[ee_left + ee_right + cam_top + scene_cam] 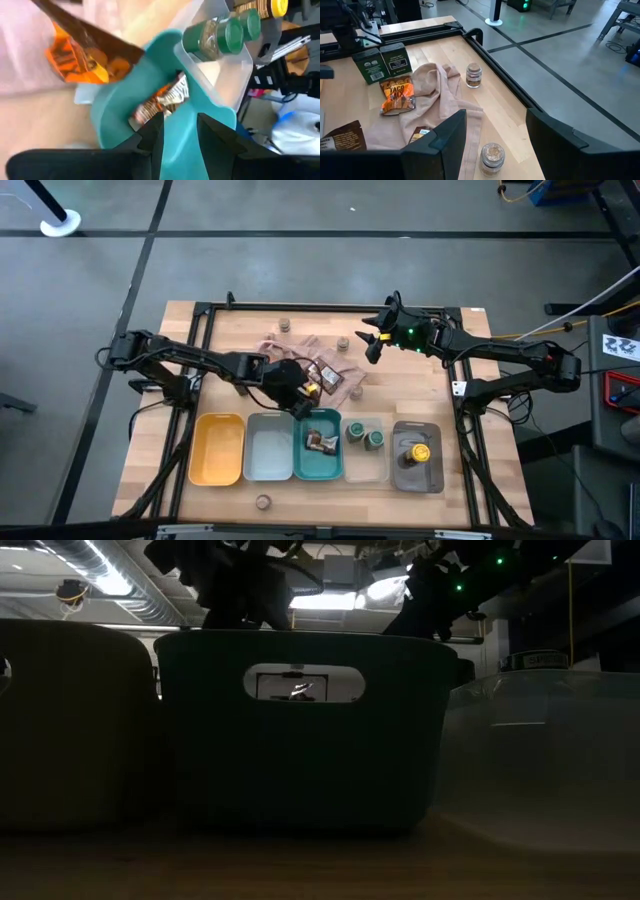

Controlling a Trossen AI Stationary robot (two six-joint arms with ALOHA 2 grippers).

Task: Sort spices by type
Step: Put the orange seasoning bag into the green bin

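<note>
My left gripper [302,398] [180,145] hovers open over the far end of the teal tray [330,465], nothing between its fingers. A brown-and-silver packet [161,101] lies inside that tray. An orange packet [80,62] and a brown one rest on the beige-pink cloth [437,95] beside it. Two green-lidded jars [365,435] stand in the clear tray; a yellow-lidded jar [418,452] stands in the grey tray. My right gripper [372,342] [495,145] waits open above the far right of the table, over a tan-lidded jar [491,159].
A yellow tray [217,448] and a pale grey tray [268,447] stand left of the teal one. Tan-lidded jars stand on the bare wood at the far edge [285,324] and near edge [263,502]. Two dark blocks [382,62] sit left of the cloth.
</note>
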